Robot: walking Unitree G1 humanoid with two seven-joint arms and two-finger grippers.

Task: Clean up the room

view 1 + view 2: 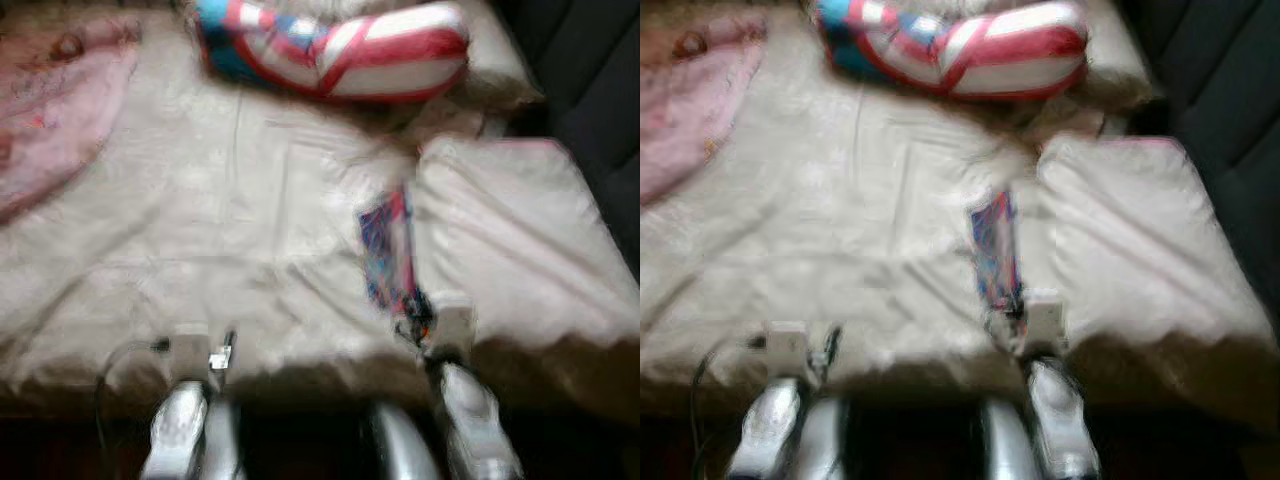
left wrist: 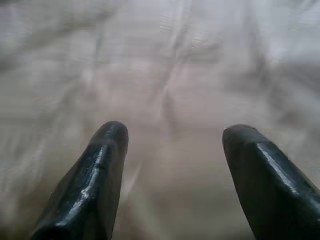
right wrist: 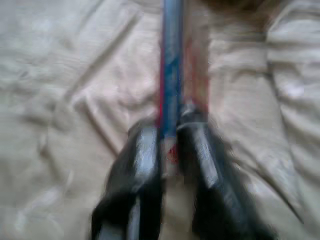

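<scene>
A flat, thin blue-and-red patterned item [image 1: 390,255] stands on edge above the cream bedsheet [image 1: 250,230], held at its near end. My right gripper [image 3: 169,135] is shut on it, fingers pinching both sides. The same item [image 1: 997,255] rises from the right wrist. My left gripper [image 2: 172,132] hovers open over bare sheet near the bed's front edge, with nothing between its fingers [image 2: 107,150].
A red, white and blue striped pillow [image 1: 340,45] lies at the head of the bed. A pink cloth [image 1: 55,110] lies at the far left. A folded cream blanket [image 1: 510,220] covers the right side. Dark grey upholstery [image 1: 590,80] lies beyond the right edge.
</scene>
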